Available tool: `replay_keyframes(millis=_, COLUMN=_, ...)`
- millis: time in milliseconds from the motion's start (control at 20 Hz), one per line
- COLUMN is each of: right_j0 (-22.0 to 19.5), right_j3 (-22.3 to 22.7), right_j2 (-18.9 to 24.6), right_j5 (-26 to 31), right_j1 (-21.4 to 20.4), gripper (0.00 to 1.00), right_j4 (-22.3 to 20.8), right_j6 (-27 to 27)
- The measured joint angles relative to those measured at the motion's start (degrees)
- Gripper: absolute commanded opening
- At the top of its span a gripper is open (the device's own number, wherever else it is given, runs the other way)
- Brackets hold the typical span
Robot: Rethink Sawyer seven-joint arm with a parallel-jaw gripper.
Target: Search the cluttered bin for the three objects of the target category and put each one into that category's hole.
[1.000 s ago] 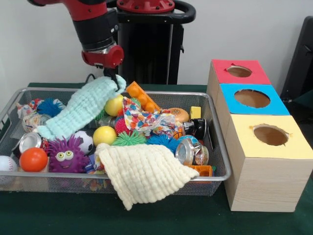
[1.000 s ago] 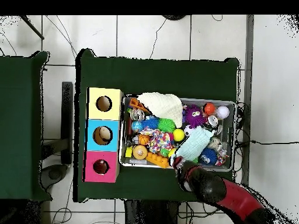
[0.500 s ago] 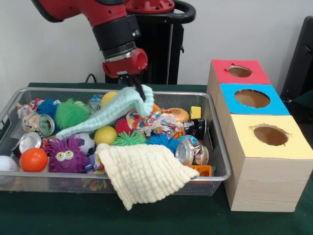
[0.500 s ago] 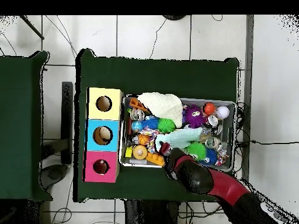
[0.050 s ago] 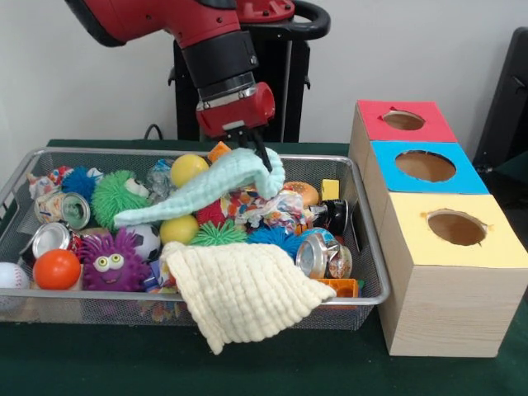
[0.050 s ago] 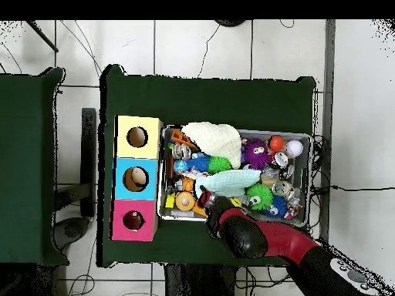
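The wire bin [image 5: 363, 247] sits on the green table [image 5: 272, 371], with three hole boxes along its right side: yellow box [image 5: 452, 272] in front, blue box [image 5: 425, 169] in the middle, red box [image 5: 403, 122] at the back. A cream cloth [image 5: 243, 293] hangs over the bin's front edge. The gripper [image 5: 254, 155] is pinched on one end of a mint cloth [image 5: 202, 188], lifted over the middle of the bin near its back edge. It looks like a carry step. Next, the cloth must go right, to a hole; which hole I cannot tell. An orange ball [image 5: 56, 268] sits by the front left corner
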Motion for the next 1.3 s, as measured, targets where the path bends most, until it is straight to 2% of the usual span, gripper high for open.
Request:
replay_keyframes(millis=150, right_j0=0.0, right_j3=-1.7, right_j2=-0.5, right_j5=0.0, right_j1=1.3, gripper=0.0, right_j4=-3.1, right_j6=0.0)
replay_keyframes(millis=400, right_j0=4.8, right_j3=-8.6, right_j2=-6.4, right_j5=0.0, right_j1=3.6, gripper=0.0, right_j4=-8.7, right_j6=0.0)
replay_keyframes(millis=450, right_j0=6.5, right_j3=-11.3, right_j2=-7.4, right_j5=0.0, right_j1=4.2, gripper=1.0, right_j4=-10.4, right_j6=0.0)
replay_keyframes(millis=900, right_j0=7.3, right_j3=-15.6, right_j2=-7.6, right_j5=0.0, right_j1=4.5, gripper=1.0, right_j4=-13.1, right_j6=0.0)
replay_keyframes(millis=1300, right_j0=7.3, right_j3=-16.0, right_j2=-7.7, right_j5=0.7, right_j1=4.4, gripper=1.0, right_j4=-13.0, right_j6=0.0)
